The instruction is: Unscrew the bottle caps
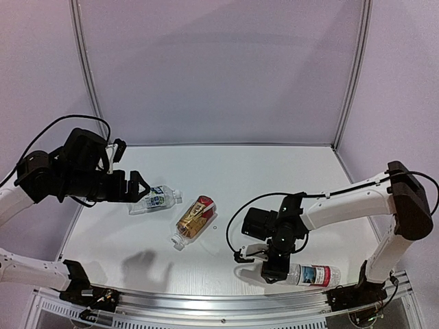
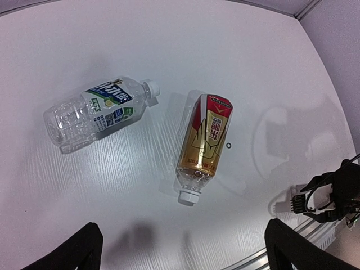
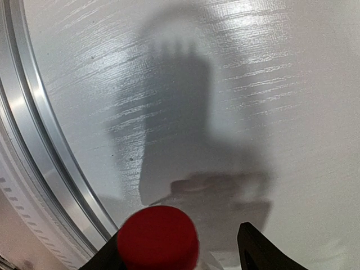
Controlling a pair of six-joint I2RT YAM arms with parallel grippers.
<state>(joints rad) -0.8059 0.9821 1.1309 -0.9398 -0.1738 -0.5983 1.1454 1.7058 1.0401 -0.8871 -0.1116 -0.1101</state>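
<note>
A clear bottle with a green-blue label [image 1: 156, 199] lies on its side, its whitish cap [image 2: 151, 88] pointing right. An amber bottle with a red-gold label [image 1: 195, 218] lies beside it, its whitish cap [image 2: 189, 196] pointing at the near edge. My left gripper [image 1: 143, 187] hovers wide open just left of the clear bottle; both bottles lie ahead of its fingers [image 2: 73, 253]. A clear bottle with a blue-white-red label [image 1: 317, 275] lies by the near edge. My right gripper [image 1: 272, 272] is open around its red cap [image 3: 158, 239], which is against the left finger, with a gap to the right finger [image 3: 259, 252].
A metal rail [image 1: 226, 301] runs along the table's near edge, close under the right gripper, and shows in the right wrist view [image 3: 39, 146]. A small dark ring [image 2: 229, 145] lies right of the amber bottle. White walls with metal posts close the back and sides.
</note>
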